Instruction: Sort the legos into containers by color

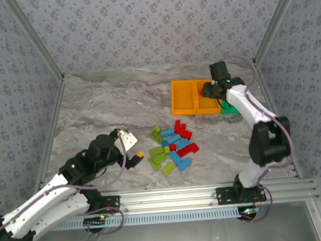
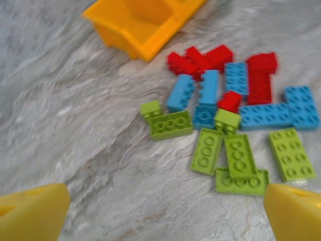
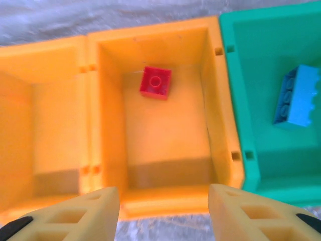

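- The left arm (image 1: 45,203) lies low. It stretches from the near left corner toward the middle of the table (image 1: 104,102), with its wrist turned so the left gripper (image 1: 134,154) faces the loose bricks.
- In the left wrist view its yellow fingers (image 2: 32,213) sit at the two lower corners, spread wide. Only bare table lies between them, and the gripper holds nothing.
- The pile of legos (image 1: 173,146) lies on the table at mid-front, just beyond the left gripper. Red, light blue and lime green pieces are mixed together, several of them touching or overlapping.
- The right arm (image 1: 247,106) rises from its base at the near right and folds at a dark elbow. Its white forearm reaches back to the far right, where the right gripper (image 1: 209,89) hangs over the bins and points down.
- In the right wrist view its fingers (image 3: 85,216) are parted. The gap sits above the near wall of the middle orange bin (image 3: 150,37), and nothing is gripped between them.
- A red brick (image 3: 155,82) lies flat on the floor of that bin, hollow underside up, toward its far wall.
- The green bin (image 3: 261,50) stands against the middle bin's right side. A blue brick (image 3: 297,96) lies inside it with its studs turned sideways.
- The other orange bin (image 3: 30,100) stands against the middle bin's left side.
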